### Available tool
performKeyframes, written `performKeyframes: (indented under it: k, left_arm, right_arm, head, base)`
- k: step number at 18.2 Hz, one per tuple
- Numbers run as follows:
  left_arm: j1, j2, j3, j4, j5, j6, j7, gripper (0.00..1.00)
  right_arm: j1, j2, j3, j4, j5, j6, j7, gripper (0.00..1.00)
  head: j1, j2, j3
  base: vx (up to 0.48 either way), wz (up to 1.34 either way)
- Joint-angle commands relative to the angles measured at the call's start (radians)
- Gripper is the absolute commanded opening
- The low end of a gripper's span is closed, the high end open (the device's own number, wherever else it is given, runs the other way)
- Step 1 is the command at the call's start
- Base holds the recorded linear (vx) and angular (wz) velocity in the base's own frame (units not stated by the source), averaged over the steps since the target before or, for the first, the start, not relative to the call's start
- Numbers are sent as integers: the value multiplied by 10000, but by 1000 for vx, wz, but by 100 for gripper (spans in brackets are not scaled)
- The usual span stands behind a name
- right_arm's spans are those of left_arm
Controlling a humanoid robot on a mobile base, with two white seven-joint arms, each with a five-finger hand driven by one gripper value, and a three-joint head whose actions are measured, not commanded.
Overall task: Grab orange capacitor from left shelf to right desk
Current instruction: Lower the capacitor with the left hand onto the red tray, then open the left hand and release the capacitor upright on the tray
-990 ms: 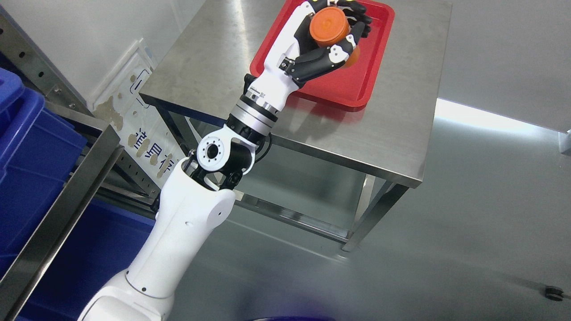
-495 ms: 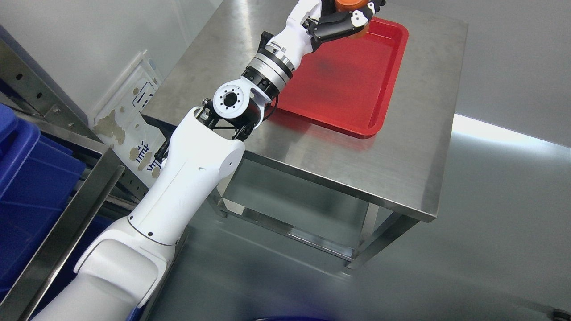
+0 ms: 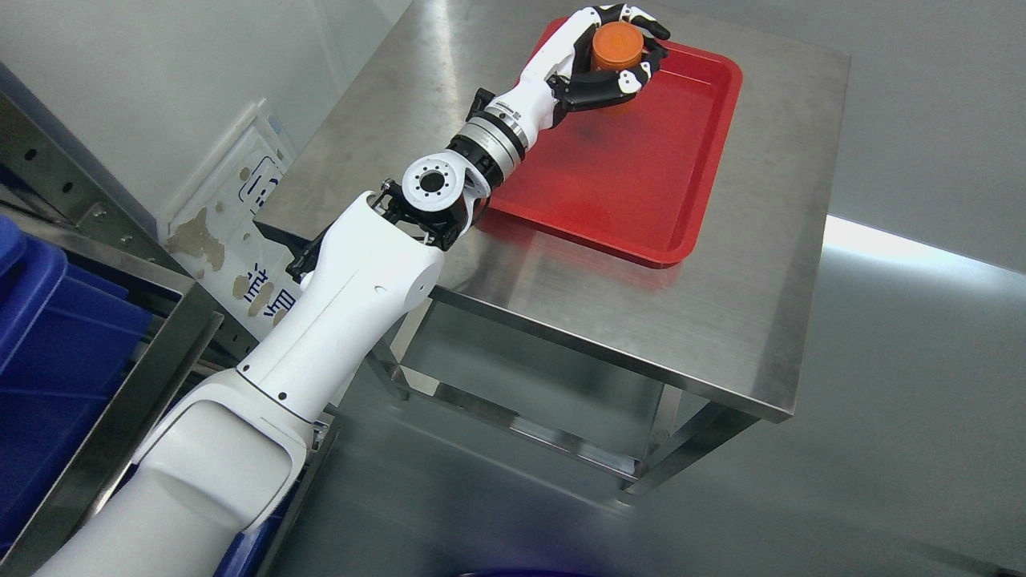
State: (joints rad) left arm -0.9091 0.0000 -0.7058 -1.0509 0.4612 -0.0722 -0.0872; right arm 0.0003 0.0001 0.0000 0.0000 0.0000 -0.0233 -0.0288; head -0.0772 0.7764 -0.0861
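The orange capacitor [image 3: 617, 42], a short orange cylinder, stands upright at the far left end of the red tray [image 3: 641, 184]. I cannot tell whether it rests on the tray floor or hangs just above it. My left hand [image 3: 648, 56] is wrapped around it, black fingers curled over the far side and thumb on the near side. The white left arm stretches from the lower left across the steel desk [image 3: 721, 320]. My right arm is out of the picture.
On the left stand a steel shelf frame [image 3: 120, 401] and blue bins [image 3: 48, 336]. A worn white sign board [image 3: 240, 208] leans between shelf and desk. Grey floor lies to the right of the desk.
The view has shifted. My left arm has reached further over the tray, and the hand has turned the capacitor upright and brought it down toward the tray's far left end.
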Motion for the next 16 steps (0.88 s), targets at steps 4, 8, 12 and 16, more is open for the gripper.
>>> performKeyframes:
  k: [4, 8, 12, 16]
  left_arm:
    - [-98, 174, -1118, 1826, -162, 16, 13, 22]
    - [-98, 174, -1088, 1826, -178, 1, 28, 26]
    - [-98, 174, -1073, 1842, -560, 1, 28, 41]
    - [-98, 174, -1011, 1949, -562, 1, 28, 47]
  right_arm:
    - [196, -175, -123, -174, 31, -12, -4, 100]
    - [196, -175, -123, -174, 31, -12, -4, 100]
    - [196, -175, -123, -174, 31, -12, -4, 100]
    - [196, -175, -123, -174, 31, 3, -4, 100]
  head:
    - [0, 0, 0]
    - [0, 0, 0]
    - [0, 0, 0]
    - [0, 0, 0]
  base:
    - [-9, -1]
    - [-3, -1]
    - [0, 0]
    - [0, 0]
